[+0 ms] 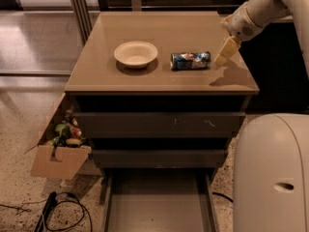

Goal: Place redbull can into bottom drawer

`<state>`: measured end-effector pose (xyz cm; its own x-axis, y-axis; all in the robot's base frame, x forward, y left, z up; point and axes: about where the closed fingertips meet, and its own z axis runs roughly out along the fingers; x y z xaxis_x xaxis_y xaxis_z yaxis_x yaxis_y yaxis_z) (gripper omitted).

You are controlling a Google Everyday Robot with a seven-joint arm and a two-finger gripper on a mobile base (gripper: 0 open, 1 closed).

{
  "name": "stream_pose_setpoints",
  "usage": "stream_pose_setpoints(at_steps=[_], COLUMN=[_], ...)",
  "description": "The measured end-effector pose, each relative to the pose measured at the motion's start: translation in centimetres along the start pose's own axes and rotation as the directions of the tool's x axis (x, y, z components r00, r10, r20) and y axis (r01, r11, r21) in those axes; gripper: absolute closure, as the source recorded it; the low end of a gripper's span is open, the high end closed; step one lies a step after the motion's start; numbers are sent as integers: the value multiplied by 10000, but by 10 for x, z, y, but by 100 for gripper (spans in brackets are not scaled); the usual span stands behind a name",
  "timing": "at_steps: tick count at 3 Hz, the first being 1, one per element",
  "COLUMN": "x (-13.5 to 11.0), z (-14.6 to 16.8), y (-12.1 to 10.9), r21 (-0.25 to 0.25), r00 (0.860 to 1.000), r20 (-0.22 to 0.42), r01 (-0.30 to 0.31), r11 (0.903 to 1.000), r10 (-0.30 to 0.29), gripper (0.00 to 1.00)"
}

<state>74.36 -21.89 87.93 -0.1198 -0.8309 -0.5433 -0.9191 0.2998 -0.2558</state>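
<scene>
The redbull can (190,60) lies on its side on the cabinet top (164,37), right of the cream bowl (135,54). The gripper (225,52) hangs from the white arm at the upper right, just right of the can and a little above the top, not touching it. The bottom drawer (157,204) is pulled out at the foot of the cabinet; its flat floor holds nothing.
The scuffed top drawer (159,124) and the middle drawer (159,158) are closed. An open cardboard box (58,146) with small items leans at the cabinet's left. Black cables (63,211) lie on the floor. The robot's white body (273,178) fills the lower right.
</scene>
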Motion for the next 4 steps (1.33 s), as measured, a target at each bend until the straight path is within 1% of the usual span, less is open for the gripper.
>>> stream_pose_setpoints(at_steps=[1,3,4], x=[-7,-31,-32], z=[15,32,41], y=[-1,9,10], r21=[-309,-965,-1114], r00=[9994,9936,9934], r20=[310,933,911], r01=[182,722,798], r11=[9994,9927,9906], r10=[-173,-632,-697], gripper=[0,0,0])
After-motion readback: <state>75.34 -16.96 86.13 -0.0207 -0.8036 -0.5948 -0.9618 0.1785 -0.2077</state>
